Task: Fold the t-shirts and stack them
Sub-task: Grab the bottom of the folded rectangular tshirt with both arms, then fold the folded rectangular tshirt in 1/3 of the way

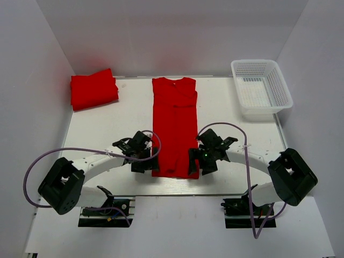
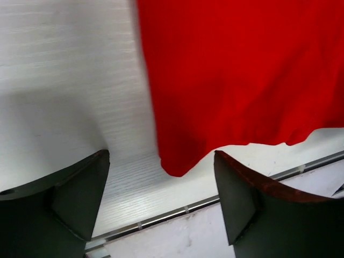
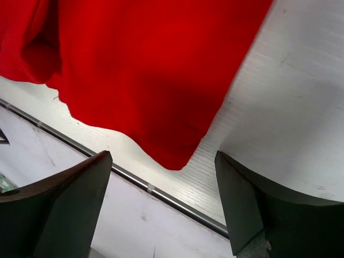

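The plain red t-shirt folded into a long narrow strip point(image 1: 174, 126) lies down the middle of the white table point(image 1: 107, 129), collar at the far end. From above, its two near hem corners are partly hidden under the grippers. The left gripper point(image 2: 160, 156) reaches in on a bent arm, jaws spread wide over the near left corner, pinching nothing. The right gripper point(image 3: 162, 156) mirrors it at the near right corner, jaws apart too. Both wrist views cut off most of the cloth. A second red t-shirt point(image 1: 94, 90), folded compact, sits at the far left corner, and a white plastic mesh basket point(image 1: 262, 88) stands far right.
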Motion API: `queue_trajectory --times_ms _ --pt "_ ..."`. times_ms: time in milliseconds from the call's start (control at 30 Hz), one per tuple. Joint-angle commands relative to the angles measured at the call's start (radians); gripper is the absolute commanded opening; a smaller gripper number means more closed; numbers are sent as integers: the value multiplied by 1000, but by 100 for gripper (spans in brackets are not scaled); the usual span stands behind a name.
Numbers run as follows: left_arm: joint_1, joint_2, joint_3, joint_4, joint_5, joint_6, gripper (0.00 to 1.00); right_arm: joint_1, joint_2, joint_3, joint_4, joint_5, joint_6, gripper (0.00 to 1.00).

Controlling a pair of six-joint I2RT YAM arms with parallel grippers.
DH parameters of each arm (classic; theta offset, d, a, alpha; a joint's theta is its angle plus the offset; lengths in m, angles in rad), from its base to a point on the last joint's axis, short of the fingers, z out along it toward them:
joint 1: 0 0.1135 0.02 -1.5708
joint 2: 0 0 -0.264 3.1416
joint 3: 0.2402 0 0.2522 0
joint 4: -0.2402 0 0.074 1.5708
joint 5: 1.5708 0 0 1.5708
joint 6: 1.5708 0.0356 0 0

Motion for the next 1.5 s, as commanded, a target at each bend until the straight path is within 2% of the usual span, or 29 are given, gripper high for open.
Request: queue_trajectory --times_ms 0,33,67,133,167,267,367,467,500,567,800,967,1200,1467 --pt "-36 24 -23 34 -7 1 86 -2 9 -3 26 -38 2 83" --pt "-36 39 -23 34 -8 1 84 -1 10 -3 27 -41 2 80" --pt "-50 48 -23 14 -36 -8 75 -1 13 -3 27 -43 2 79" --pt "-74 84 4 -39 -70 -19 63 -4 16 -6 27 -46 1 75" --pt "-74 84 4 -59 -93 -28 53 -1 16 -12 26 -47 5 73" --pt "-100 117 -17 -20 -93 -39 44 -2 28 -20 34 -52 6 66" --pt "-123 153 3 -20 -95 -48 32 1 43 -21 34 -58 4 50" --pt "-133 177 33 -73 -150 -83 9 -1 43 -23 21 -49 -4 28" --pt "-143 177 44 -116 -161 -83 0 -1 40 -26 12 -31 -2 15" --pt "-155 168 53 -130 -170 -109 0 -2 13 -50 24 -11 1 0" --pt "-165 60 84 -257 -161 -154 0 7 -144 -99 81 -26 -24 0" --pt "-165 1 116 -262 -119 -145 0 4 -231 -101 51 -33 -24 0" --pt "-143 58 262 -300 -155 -80 0 2 -170 -41 47 -18 -76 0" --pt "-91 239 486 -446 -352 -115 0 -24 -29 174 -43 120 -126 0"
